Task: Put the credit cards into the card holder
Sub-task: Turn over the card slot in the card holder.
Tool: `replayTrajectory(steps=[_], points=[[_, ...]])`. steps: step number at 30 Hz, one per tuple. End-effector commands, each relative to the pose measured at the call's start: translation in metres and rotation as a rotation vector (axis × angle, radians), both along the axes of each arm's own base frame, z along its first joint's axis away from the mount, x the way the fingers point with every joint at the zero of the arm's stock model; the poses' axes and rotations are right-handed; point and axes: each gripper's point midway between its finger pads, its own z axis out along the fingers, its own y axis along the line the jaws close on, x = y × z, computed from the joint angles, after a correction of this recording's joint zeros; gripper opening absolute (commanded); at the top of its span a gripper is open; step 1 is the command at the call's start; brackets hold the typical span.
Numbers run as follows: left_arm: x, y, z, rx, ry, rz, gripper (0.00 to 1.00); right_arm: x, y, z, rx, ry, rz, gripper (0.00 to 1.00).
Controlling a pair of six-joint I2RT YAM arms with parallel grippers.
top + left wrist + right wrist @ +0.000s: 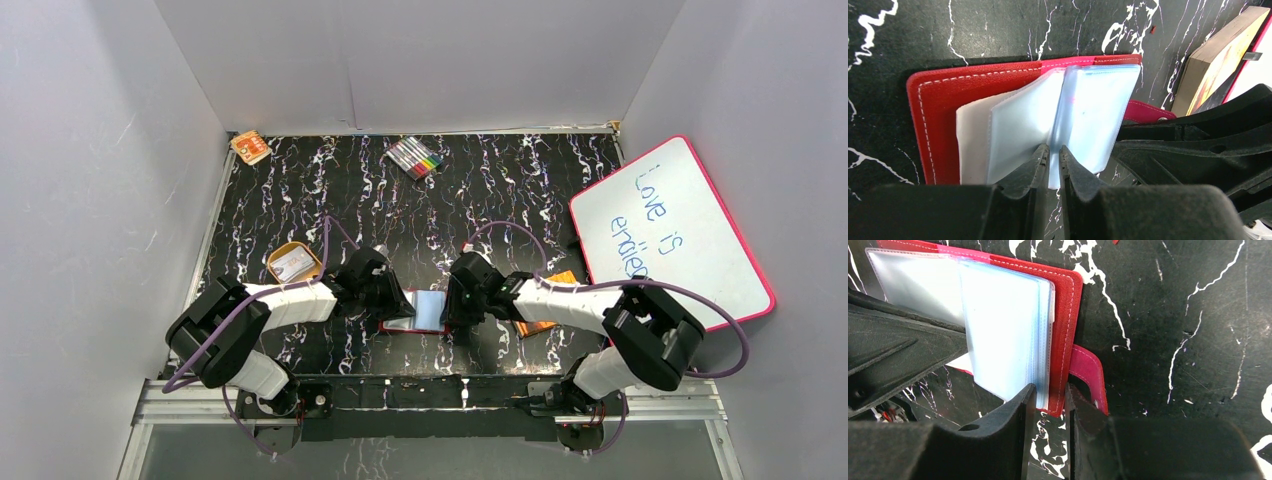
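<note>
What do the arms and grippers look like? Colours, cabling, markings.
Both the left arm and right arm: white links, black joints, a loose purple cable each. The left gripper and right gripper: matte black, wedge-shaped fingers, no visible markings.

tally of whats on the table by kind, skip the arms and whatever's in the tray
wallet: 1
tray: 1
book: 1
whiteboard: 1
marker pack: 1
orange packet: 1
total: 6
</note>
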Motion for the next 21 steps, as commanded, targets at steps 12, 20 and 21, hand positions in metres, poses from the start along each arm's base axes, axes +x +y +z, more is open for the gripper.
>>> replayTrajectory(steps=[12,20,21], points=[[-0.018,0.014,-0.019,0.073,0.070,-0.025,0.33,0.007,0.025,0.004,0.079,-0.011,0.044,0.39],[-0.017,0.013,-0.017,0.076,0.068,-0.027,0.38,0.009,0.027,0.013,0.101,-0.038,0.043,0.39],[-0.016,0.013,-0.016,0.076,0.066,-0.025,0.38,0.010,0.027,0.013,0.103,-0.040,0.043,0.40]])
